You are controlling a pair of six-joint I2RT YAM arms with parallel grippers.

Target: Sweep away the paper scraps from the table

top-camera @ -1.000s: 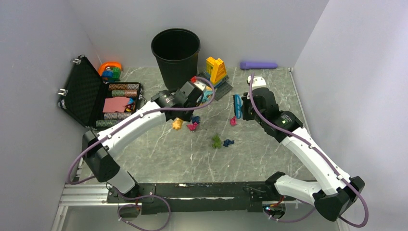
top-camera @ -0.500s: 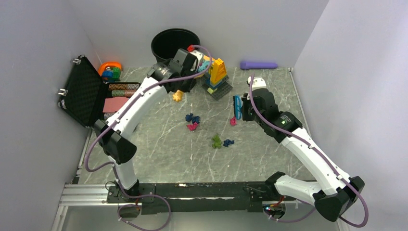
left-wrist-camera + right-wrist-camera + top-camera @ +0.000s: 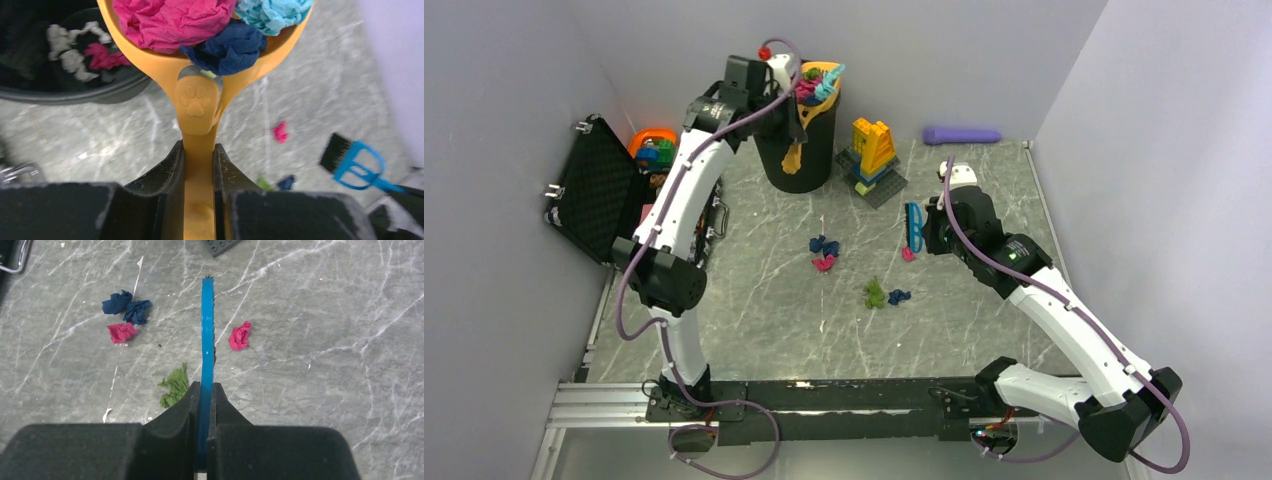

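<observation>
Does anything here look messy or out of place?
Yes: crumpled paper scraps, pink, blue and green, lie scattered loose on the grey table. Nothing looks broken; the orange scoop holds its wads up by the black bin.

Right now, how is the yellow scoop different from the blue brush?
The yellow scoop is high up at the black bin; the blue brush is held well above the table. The scoop carries pink, blue and teal paper wads; the brush carries nothing. Both are pinched by a gripper: scoop in the left gripper, brush in the right gripper.
</observation>
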